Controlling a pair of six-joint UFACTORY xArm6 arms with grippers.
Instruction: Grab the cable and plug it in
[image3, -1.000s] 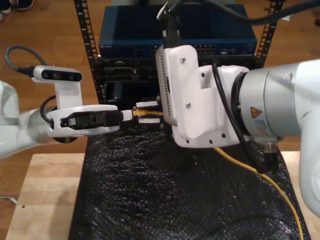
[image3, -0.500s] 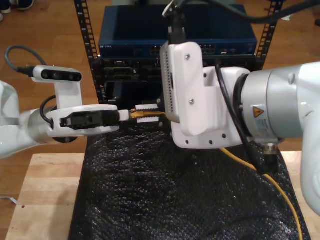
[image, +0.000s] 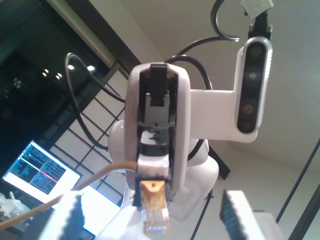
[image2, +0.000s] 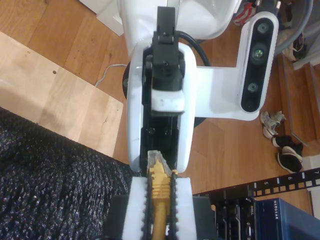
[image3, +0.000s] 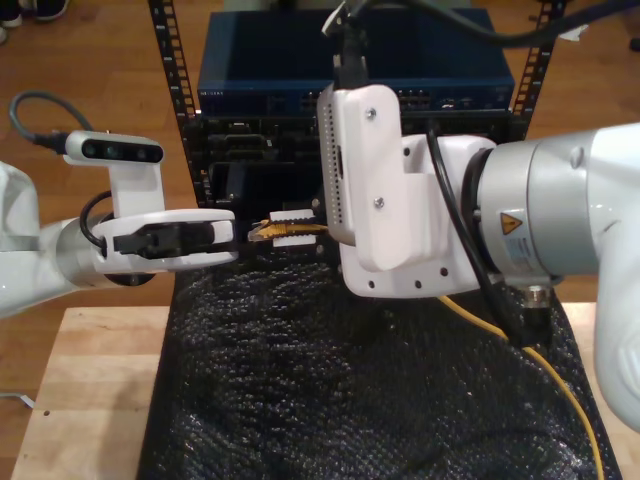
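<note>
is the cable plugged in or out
Out: the cable sits clamped in my second gripper, its plug bare in the air.

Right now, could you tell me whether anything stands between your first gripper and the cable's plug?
Nothing visible does. The cable is clamped in my second gripper, with its plug pointing at my open first gripper across a bare gap.

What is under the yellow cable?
A black bumpy mat lies under the cable, spread over a wooden table. The mat hides the table's middle.
</note>
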